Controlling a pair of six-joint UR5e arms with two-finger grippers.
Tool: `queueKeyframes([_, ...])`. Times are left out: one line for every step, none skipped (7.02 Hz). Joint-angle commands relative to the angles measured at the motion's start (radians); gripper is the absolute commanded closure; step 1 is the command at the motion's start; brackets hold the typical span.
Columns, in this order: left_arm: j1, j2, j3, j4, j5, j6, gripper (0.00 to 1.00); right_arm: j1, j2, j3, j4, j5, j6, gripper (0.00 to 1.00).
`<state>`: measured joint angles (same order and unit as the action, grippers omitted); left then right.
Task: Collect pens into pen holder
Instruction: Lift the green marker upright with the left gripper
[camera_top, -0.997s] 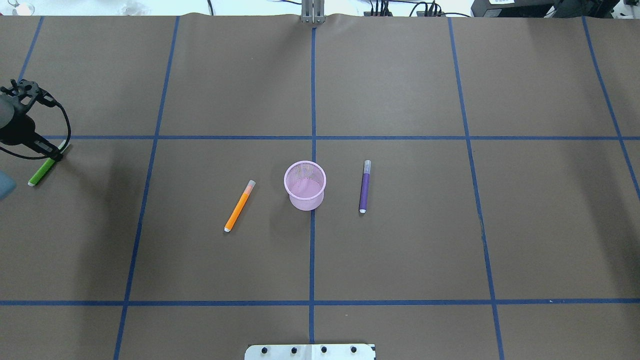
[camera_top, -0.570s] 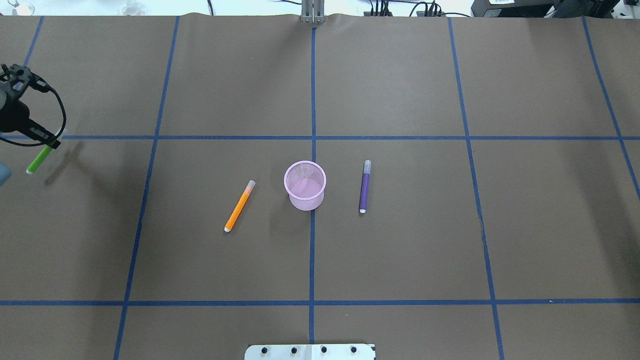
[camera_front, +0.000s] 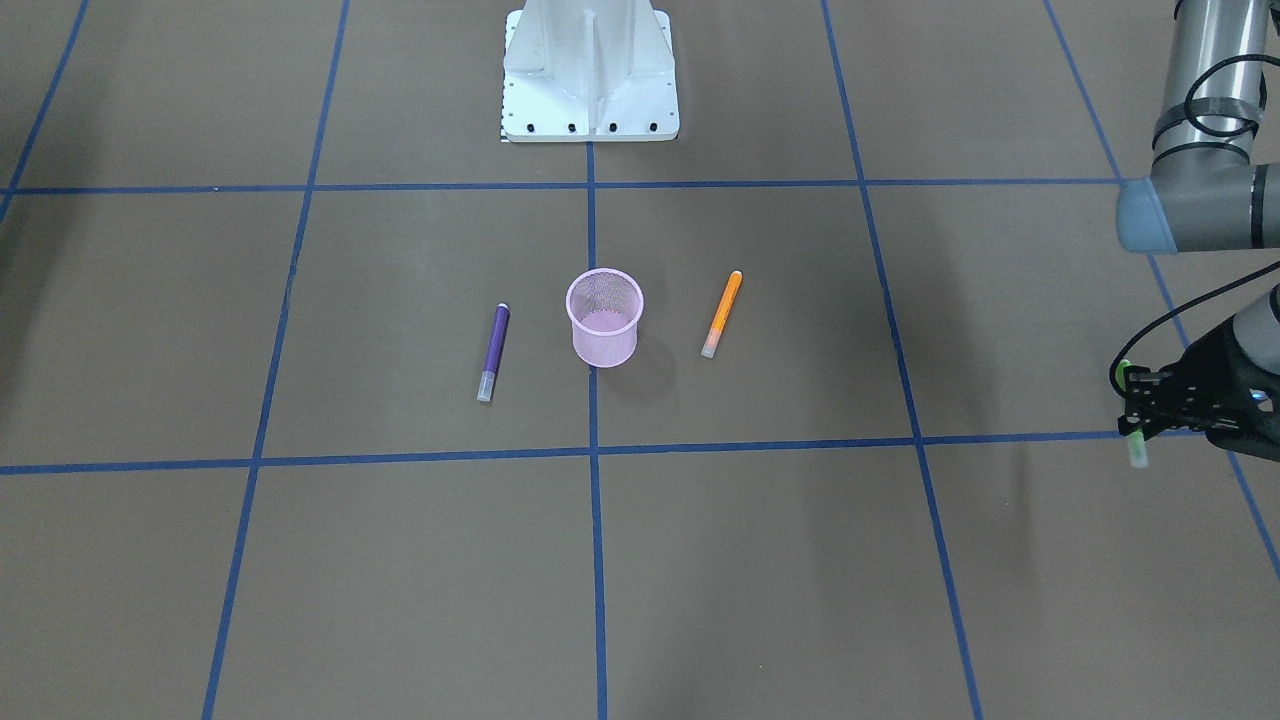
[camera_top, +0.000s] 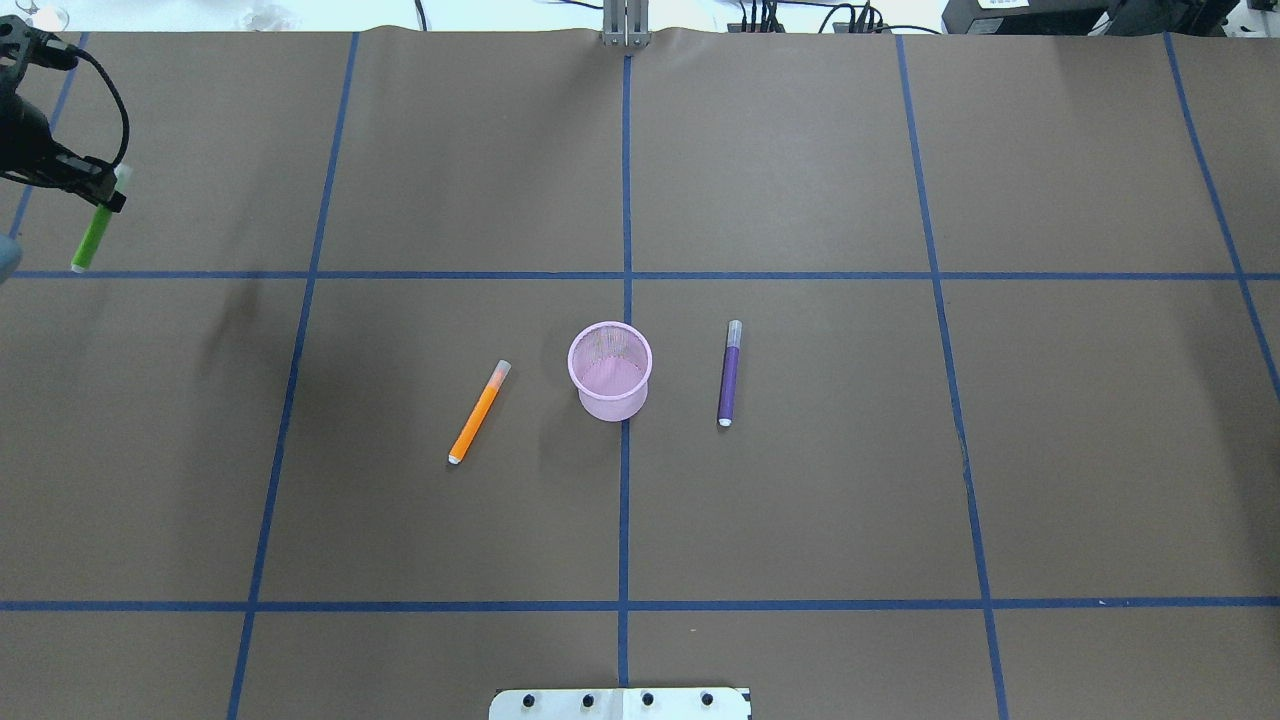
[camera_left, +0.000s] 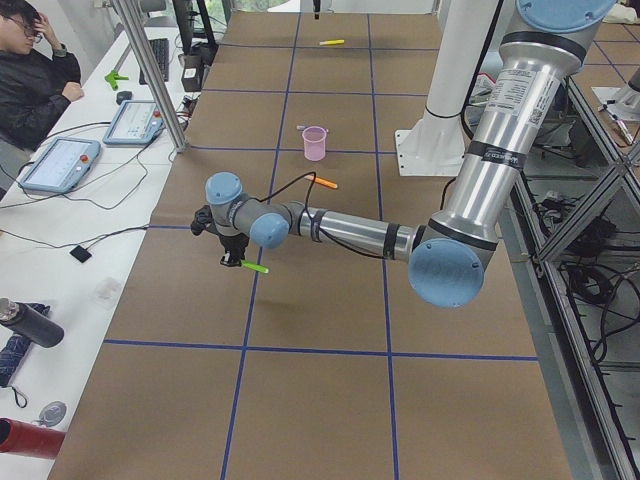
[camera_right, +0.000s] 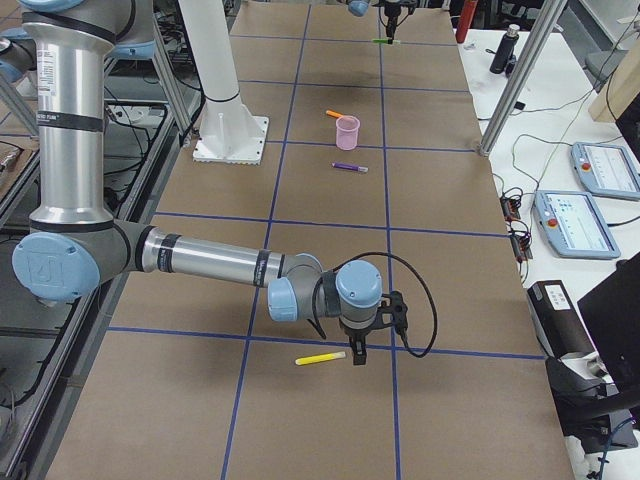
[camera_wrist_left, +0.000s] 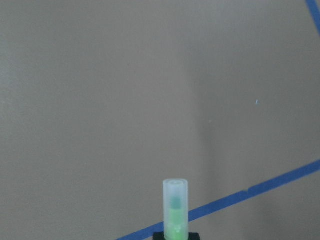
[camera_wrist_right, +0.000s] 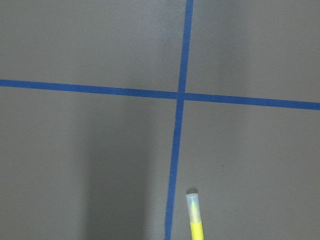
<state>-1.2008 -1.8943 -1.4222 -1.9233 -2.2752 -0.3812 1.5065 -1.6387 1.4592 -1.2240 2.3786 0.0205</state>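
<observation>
The left gripper (camera_top: 104, 192) was way out at the far left of the table (camera_top: 800, 520). Its fingers were pinched on the green pen (camera_top: 91, 240) close to the pale cap. The pen hung clear of the brown surface, with its shadow lying apart from it. The pen holder (camera_top: 611, 402) stood upright in the middle, right on the blue centre line. The orange pen (camera_top: 478, 412) lay flat near its left side and the purple pen (camera_top: 729, 375) flat near its right, neither touching it. Over at the far right end, the yellow pen (camera_right: 320, 358) lay on the table below the right gripper (camera_right: 358, 352). Those fingers were spread wide open, not closed on it.
</observation>
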Motion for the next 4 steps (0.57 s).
queueKeyframes([-0.002, -0.018, -0.093, 0.003, -0.006, -0.198, 1.0, -0.107, 0.0, -0.055, 0.081, -0.056, 0.002, 0.0])
queueKeyframes([-0.002, -0.031, -0.122, 0.004, -0.006, -0.249, 1.0, -0.15, 0.002, -0.057, 0.081, -0.118, 0.006, 0.01])
queueKeyframes([-0.002, -0.032, -0.132, 0.004, -0.006, -0.263, 1.0, -0.163, 0.002, -0.06, 0.08, -0.121, 0.004, 0.01])
queueKeyframes([-0.002, -0.043, -0.139, 0.004, -0.006, -0.277, 1.0, -0.166, 0.002, -0.089, 0.08, -0.116, -0.007, 0.01])
